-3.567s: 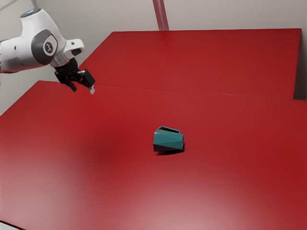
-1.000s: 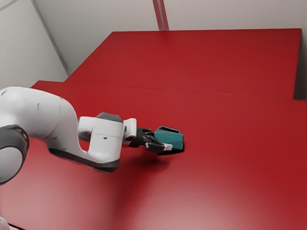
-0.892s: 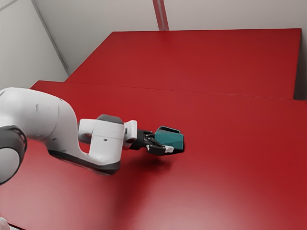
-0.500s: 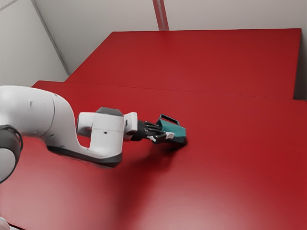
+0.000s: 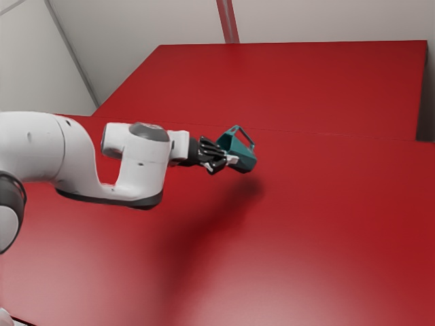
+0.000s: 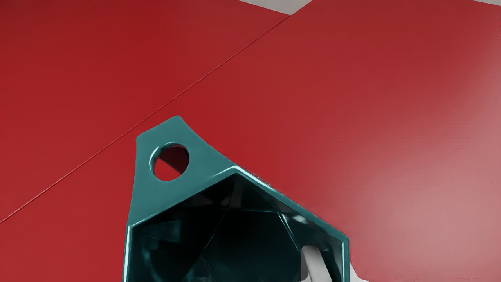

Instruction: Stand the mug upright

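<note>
Exterior view: our arm [image 5: 30, 146] enters from nine o'clock; our fingers [image 5: 232, 160] grip the mug [image 5: 242, 158] by its wall [image 6: 346, 258], one inside, one outside. Mug tilted, above the bench [image 5: 306, 238], handle [image 6: 176, 129] toward twelve.

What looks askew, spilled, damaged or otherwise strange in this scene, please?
The mug is askew: it hangs tilted above the table, its mouth turned toward the end effector, which pinches its wall, one fingertip inside and one outside. I see no spill or damage.
</note>
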Tool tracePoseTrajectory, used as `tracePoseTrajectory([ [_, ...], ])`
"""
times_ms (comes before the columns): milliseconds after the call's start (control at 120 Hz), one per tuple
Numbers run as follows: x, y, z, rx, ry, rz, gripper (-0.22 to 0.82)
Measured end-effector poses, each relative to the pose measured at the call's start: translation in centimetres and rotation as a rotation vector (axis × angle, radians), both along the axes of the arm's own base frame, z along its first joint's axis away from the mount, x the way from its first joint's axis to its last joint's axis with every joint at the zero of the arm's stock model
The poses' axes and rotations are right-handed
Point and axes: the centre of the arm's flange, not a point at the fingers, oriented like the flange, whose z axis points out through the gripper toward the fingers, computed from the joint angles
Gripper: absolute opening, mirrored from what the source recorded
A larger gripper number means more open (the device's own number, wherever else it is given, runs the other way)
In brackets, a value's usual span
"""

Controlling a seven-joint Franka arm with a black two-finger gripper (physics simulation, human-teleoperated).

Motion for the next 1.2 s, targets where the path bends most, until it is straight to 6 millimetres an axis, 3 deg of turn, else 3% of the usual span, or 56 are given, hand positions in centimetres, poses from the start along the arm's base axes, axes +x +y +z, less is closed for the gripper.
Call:
tracePoseTrajectory([
  [158, 0.7, 0.0, 3.0, 0.263, 0.063, -0.219, -0.18],
  [233, -0.6, 0.5, 5.2, 0.347, 0.129, -0.278, -0.18],
  [300, -2.7, 2.0, 5.9, 0.399, 0.208, -0.274, -0.18],
  [433, -6.0, 6.3, 4.6, 0.426, 0.378, -0.136, -0.18],
  [533, -6.8, 8.3, 3.8, 0.425, 0.466, -0.021, -0.18],
  [842, -6.4, 8.6, 2.2, 0.404, 0.611, 0.210, -0.18],
  [1100, -5.3, 8.4, 1.9, 0.383, 0.628, 0.351, -0.18],
  [1200, -6.2, 7.6, 2.2, 0.360, 0.633, 0.377, -0.18],
])
